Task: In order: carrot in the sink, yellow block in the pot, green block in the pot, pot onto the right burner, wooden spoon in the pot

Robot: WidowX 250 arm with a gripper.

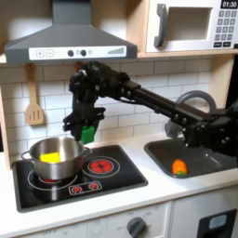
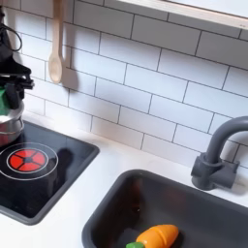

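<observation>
My gripper (image 1: 85, 128) hangs just above the far right rim of the steel pot (image 1: 56, 160) and is shut on the green block (image 1: 86, 125). The pot stands on the left burner with the yellow block (image 1: 51, 156) inside it. At the second exterior view's left edge the gripper (image 2: 6, 95) holds the green block (image 2: 3, 98) over a sliver of the pot (image 2: 7, 127). The carrot (image 1: 179, 167) lies in the dark sink (image 1: 206, 154), and it shows as the carrot (image 2: 158, 235) at the sink's (image 2: 199, 208) front. The wooden spoon (image 2: 56, 46) hangs on the tiled wall.
The right burner (image 1: 102, 165) (image 2: 27, 160) is bare. A slotted wooden spatula (image 1: 34, 100) hangs on the wall left of the arm. The dark arched faucet (image 2: 219, 153) stands behind the sink. A range hood (image 1: 70, 42) and microwave (image 1: 191, 25) sit overhead.
</observation>
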